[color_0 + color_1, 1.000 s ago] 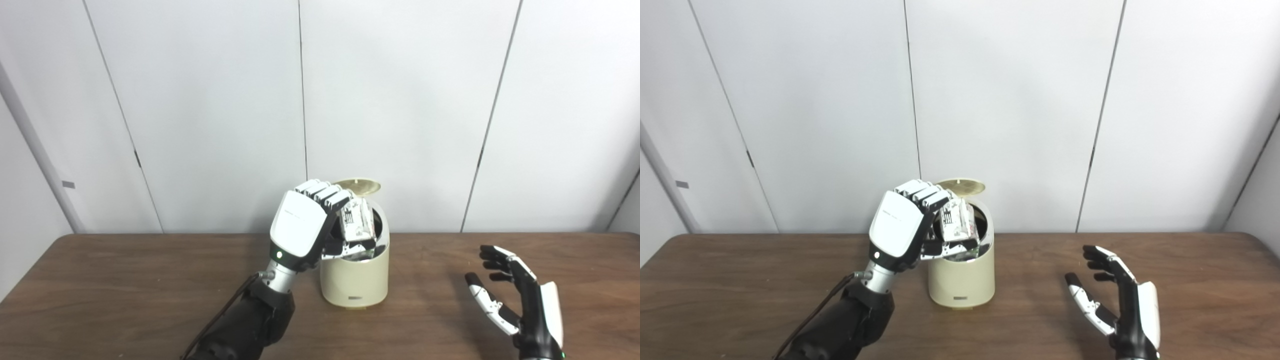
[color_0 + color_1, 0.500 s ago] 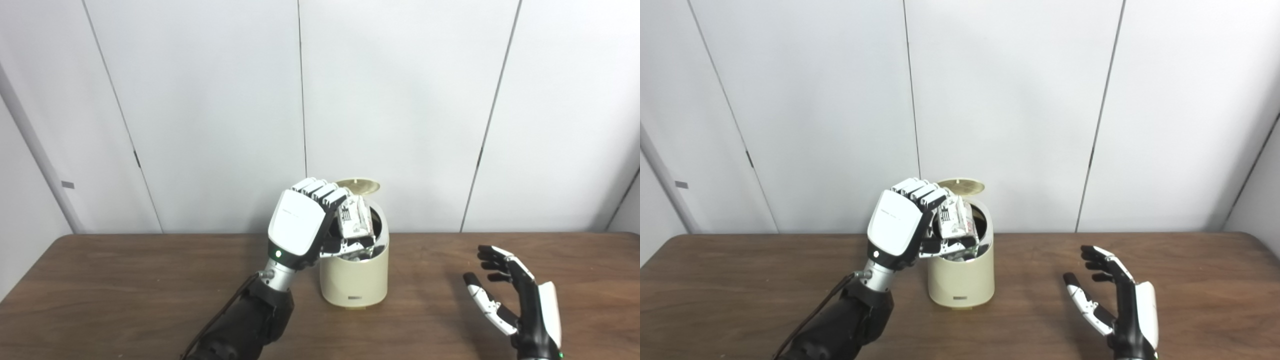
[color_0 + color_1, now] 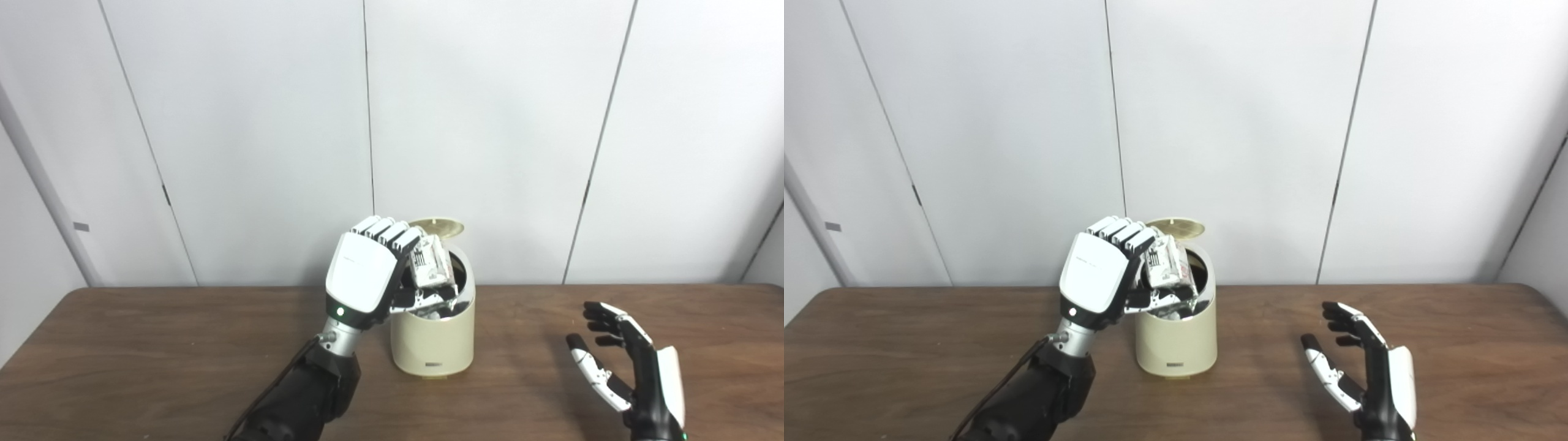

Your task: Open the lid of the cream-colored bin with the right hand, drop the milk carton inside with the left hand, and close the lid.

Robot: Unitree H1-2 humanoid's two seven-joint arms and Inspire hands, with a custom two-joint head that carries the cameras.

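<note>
Cream-coloured plastic is what you are aiming into: the bin (image 3: 433, 340) stands mid-table near the far wall, its round lid (image 3: 436, 228) tipped up at the far side of the rim, so the mouth is open. Your left hand (image 3: 361, 282) is curled around the milk carton (image 3: 430, 266), holding it just above the left part of the opening, its long axis roughly upright and leaning a little; its lower end sits at or just inside the rim, though I cannot tell which. The carton is therefore directly over its target, and the drop turns mainly on loosening those fingers. Your right hand (image 3: 637, 373) waits well to the right on the wooden table (image 3: 153, 355), fingers spread, grasping nothing, and is the hand farther from the lid.
</note>
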